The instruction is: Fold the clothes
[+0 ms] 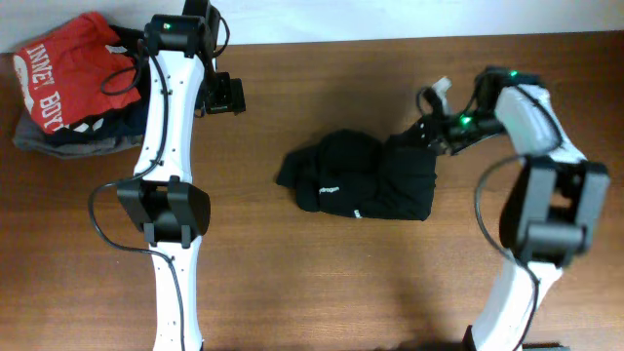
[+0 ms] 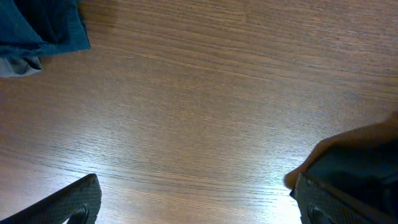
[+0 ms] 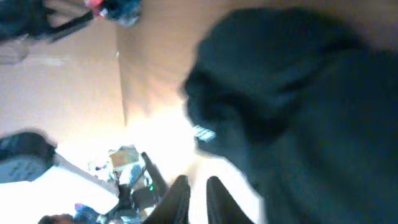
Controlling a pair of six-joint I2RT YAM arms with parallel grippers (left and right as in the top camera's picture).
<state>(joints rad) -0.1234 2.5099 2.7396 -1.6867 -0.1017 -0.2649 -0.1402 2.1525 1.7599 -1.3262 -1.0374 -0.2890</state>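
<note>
A black garment (image 1: 356,178) lies crumpled in the middle of the wooden table (image 1: 322,283). My right gripper (image 1: 432,125) is at its upper right corner. In the right wrist view the garment (image 3: 311,106) fills the right side, blurred, and the fingers (image 3: 197,186) are almost together with only a bright gap and no cloth between them. My left gripper (image 1: 224,95) hovers over bare wood, up and to the left of the garment, open and empty. Its fingers (image 2: 193,190) stand wide apart in the left wrist view.
A pile of clothes sits at the back left corner: a red printed shirt (image 1: 60,66) on top of dark and grey pieces (image 1: 58,136). A blue cloth edge (image 2: 43,25) shows in the left wrist view. The table's back edge (image 1: 390,37) runs along the top.
</note>
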